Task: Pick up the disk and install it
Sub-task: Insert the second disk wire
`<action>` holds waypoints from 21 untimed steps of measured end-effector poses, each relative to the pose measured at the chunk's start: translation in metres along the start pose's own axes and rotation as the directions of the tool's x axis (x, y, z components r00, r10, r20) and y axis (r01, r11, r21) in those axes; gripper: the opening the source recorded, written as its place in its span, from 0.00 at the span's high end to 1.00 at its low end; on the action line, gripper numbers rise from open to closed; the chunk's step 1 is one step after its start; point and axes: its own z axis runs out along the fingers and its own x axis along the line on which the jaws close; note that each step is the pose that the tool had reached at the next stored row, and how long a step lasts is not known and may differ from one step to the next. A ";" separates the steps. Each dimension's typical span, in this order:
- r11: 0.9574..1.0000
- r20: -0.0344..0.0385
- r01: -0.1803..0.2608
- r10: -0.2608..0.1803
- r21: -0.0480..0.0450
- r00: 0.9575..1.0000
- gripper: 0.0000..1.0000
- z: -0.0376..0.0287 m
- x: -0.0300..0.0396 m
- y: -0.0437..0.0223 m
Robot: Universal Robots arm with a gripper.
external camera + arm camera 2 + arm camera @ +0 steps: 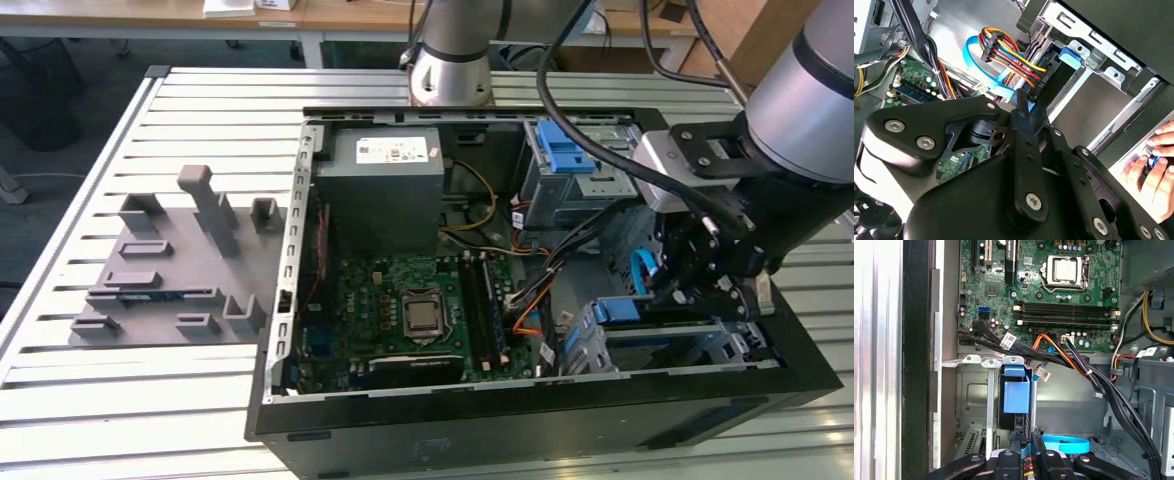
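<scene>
an open computer case [534, 420] lies on a slatted metal table [80, 200], desks at twelve o'clock in the exterior view. a grey moulded tray [174, 260] sits at nine o'clock of the case, the green motherboard [414, 310] inside. at three o'clock the gripper [694, 290] reaches into the drive bay [667, 345]. in the first wrist view its fingers [1014, 442] stand nearly closed, seemingly pinching the disk [1016, 395], which stands on edge in the bay. a hand [1151, 165] rests on the case rim in the second wrist view.
</scene>
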 end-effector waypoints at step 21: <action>1.000 -0.007 0.000 0.000 0.000 1.000 0.84 0.0009 0.0001 -0.0004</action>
